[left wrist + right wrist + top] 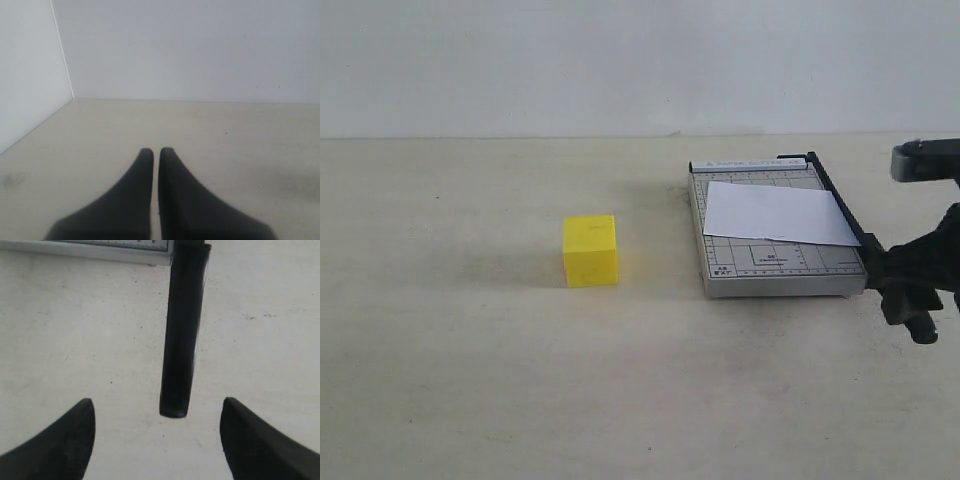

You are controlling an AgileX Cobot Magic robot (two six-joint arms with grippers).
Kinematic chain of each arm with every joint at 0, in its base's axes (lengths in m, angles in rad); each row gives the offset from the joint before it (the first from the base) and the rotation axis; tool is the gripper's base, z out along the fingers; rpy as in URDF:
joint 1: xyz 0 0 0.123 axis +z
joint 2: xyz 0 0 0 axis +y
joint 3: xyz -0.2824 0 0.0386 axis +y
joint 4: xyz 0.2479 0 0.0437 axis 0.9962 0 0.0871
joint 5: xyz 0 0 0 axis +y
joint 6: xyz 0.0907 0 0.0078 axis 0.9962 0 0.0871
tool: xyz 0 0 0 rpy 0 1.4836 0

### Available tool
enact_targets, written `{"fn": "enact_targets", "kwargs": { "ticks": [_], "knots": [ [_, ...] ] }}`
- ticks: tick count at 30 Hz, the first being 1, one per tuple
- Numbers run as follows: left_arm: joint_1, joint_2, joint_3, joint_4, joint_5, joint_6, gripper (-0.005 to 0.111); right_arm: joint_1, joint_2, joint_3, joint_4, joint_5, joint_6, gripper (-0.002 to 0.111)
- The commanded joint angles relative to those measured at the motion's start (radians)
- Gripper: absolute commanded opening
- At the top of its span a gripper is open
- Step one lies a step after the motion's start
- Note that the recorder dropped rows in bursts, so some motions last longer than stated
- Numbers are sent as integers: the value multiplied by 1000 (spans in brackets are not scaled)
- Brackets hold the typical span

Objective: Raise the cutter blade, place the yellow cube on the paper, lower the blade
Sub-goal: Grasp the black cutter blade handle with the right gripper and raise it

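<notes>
Paper lies on the trimmer; cube well left.

surface: beige table | on it: yellow cube left, grey trimmer right, well apart

In the exterior view the right gripper runs off the picture's edge. Its dark bulk merges with the handle end of the cutter blade, so whether they touch cannot be told there. The paper covers much of the grid on the trimmer, whose print is too small to read. The right wrist view cuts the trimmer down to a strip. The left gripper is blurred, its finger bases cut off.
</notes>
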Motion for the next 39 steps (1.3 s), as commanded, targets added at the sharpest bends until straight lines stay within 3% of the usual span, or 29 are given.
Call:
{"fn": "enact_targets", "kwargs": {
  "ticks": [1, 14, 27, 39],
  "knots": [
    [2, -3, -3, 2, -15, -3, 4, 2, 77, -6, -4, -69, -26, 66],
    [2, -3, -3, 2, -15, -3, 4, 2, 197, -6, -8, -190, -32, 65],
    [2, -3, -3, 2, -15, -3, 4, 2, 195, -6, -36, -236, -36, 8],
    [2, -3, -3, 2, -15, -3, 4, 2, -81, -6, -36, -417, -36, 5]
  ]
}}
